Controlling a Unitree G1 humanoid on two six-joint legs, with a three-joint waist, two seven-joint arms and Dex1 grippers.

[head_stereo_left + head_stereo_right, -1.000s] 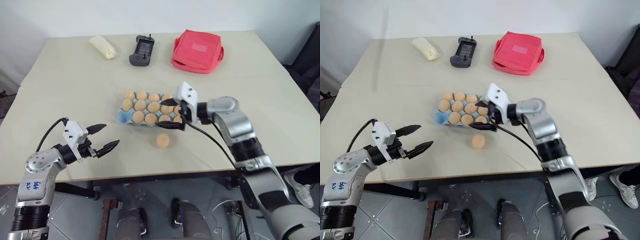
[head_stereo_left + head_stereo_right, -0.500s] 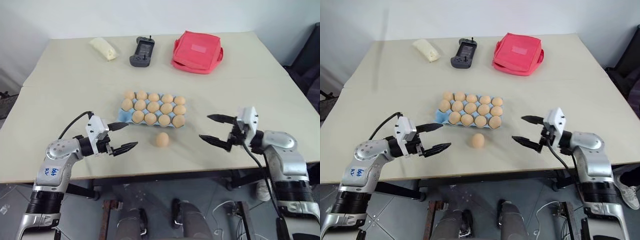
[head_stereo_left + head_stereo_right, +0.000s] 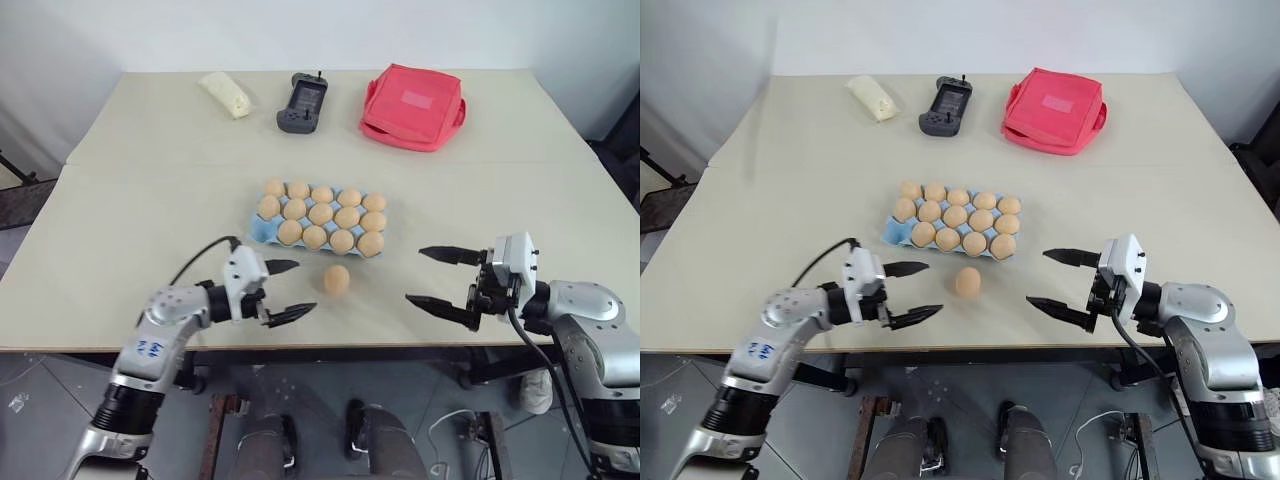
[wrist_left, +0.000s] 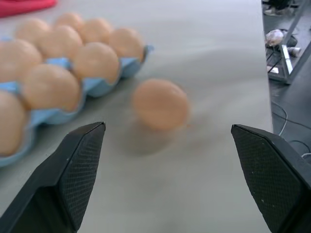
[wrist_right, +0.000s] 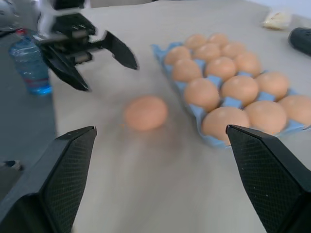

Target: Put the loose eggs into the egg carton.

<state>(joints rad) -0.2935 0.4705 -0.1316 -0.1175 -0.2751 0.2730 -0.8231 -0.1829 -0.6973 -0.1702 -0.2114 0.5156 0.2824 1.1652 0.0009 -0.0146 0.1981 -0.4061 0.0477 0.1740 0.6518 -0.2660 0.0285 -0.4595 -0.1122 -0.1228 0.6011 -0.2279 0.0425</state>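
Observation:
The light-blue egg carton [image 3: 259,233] lies mid-table with eggs in nearly every cup; its front-left corner cup shows bare blue. One loose egg [image 3: 337,279] rests on the table just in front of the carton, and appears again as the loose egg [image 4: 160,104] between my left fingers' line of sight. My left gripper [image 3: 304,287] stands open just left of that egg, pointing at it and not touching. My right gripper [image 3: 414,275] is open and empty, a hand's width to the egg's right. The right wrist view shows the egg [image 5: 146,112] and the left gripper [image 5: 92,53] beyond it.
At the table's far side lie a red fabric pouch [image 3: 413,104], a black handheld controller [image 3: 303,102] and a pale wrapped packet [image 3: 228,94]. Both grippers hover close to the table's front edge [image 3: 340,345]. A blue water bottle [image 5: 31,65] stands past the table.
The whole view has shifted. My right gripper drew back from the carton's right end to the front right of the table. My left gripper swung right, up to the loose egg.

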